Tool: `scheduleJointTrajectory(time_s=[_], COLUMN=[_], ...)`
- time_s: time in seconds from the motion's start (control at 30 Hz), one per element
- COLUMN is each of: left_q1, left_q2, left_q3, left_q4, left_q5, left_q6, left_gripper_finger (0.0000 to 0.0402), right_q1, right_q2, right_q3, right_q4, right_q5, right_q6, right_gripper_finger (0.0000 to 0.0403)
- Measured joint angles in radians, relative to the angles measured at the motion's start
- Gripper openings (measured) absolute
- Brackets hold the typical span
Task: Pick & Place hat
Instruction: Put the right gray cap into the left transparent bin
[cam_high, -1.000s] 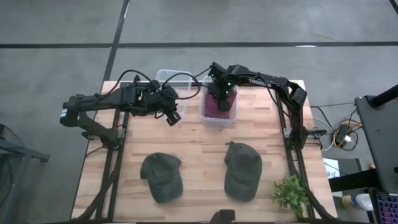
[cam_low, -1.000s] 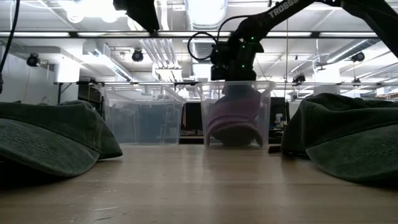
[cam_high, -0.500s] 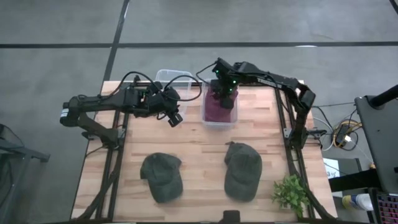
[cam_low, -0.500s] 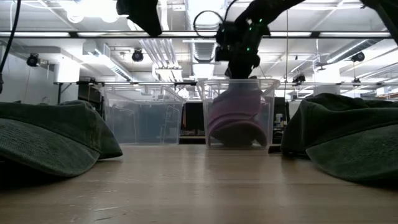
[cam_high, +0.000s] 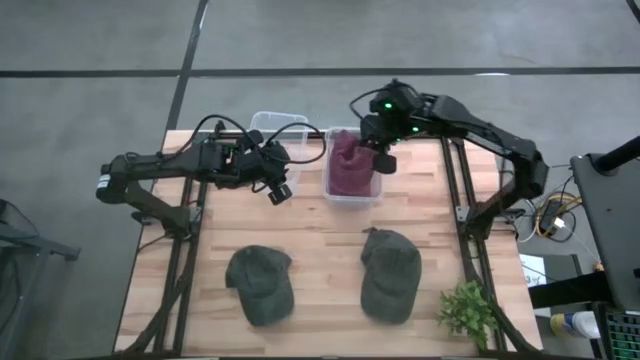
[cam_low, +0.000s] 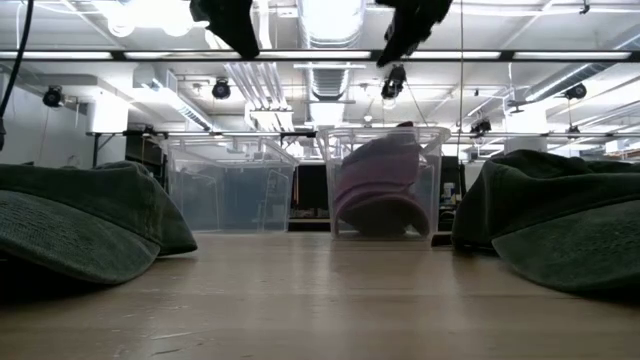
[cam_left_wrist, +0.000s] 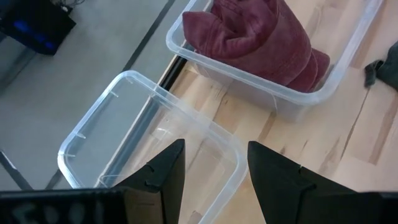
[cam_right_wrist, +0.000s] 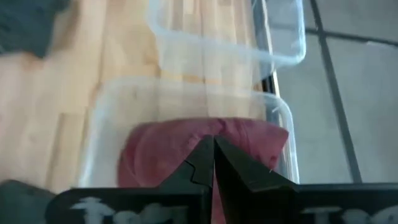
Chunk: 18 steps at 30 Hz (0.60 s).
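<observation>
Left pincer (cam_high: 281, 190): hangs over the rear of the bench (cam_high: 320, 245) beside the empty clear bin (cam_high: 272, 133); jaws parted, nothing between them in the left wrist view.

Left green cap (cam_high: 260, 283): lies flat on the front of the bench, well apart from both arms, untouched.

Maroon hat (cam_high: 350, 165): sits bunched inside the middle clear bin (cam_high: 352, 195), its crown standing above the rim in the low view.

Right pincer (cam_high: 384, 160): raised above the right edge of the middle clear bin, jaws clenched on nothing; the right wrist view shows the fingers (cam_right_wrist: 214, 163) pressed together with the hat below them.

Right green cap (cam_high: 388, 272): flat on the front of the bench, near the small potted plant (cam_high: 468, 308).

Task standing: judged one hat placed, two caps yet to be picked.

Risk, hat: it stands proud of the rim, so a second cap dropped on top could slide off onto the bench.

Risk, bins: the two light bins stand close together; an arm descending off-line could nudge one and shift it.

Risk, right cap: a low approach from the right arm might brush the plant.

Writing: pale lettering runs along both wrist housings in the wrist views, too cropped to read with confidence; no labels seen on caps or bins.
</observation>
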Motion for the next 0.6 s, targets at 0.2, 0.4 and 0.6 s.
scheduleJointTrajectory(time_s=[0.2,0.4,0.6], left_q1=[0.002,0.002,-0.019], left_q2=[0.0,0.0,-0.008], left_q3=[-0.034,-0.095,-0.128], left_q4=[-0.001,-0.019,-0.167], left_q5=[-0.009,-0.007,0.092], left_q6=[0.035,-0.002,-0.159], left_gripper_finger=[0.0167,0.0167,0.0167], right_q1=[0.061,0.142,0.249], right_q2=[-0.113,-0.205,-0.3], right_q3=[-0.007,-0.021,-0.098], right_q4=[-0.002,-0.001,-0.001], right_q5=[0.0,0.001,0.015], right_q6=[0.071,0.15,0.257], right_gripper_finger=[0.0008,0.0009,0.0009])
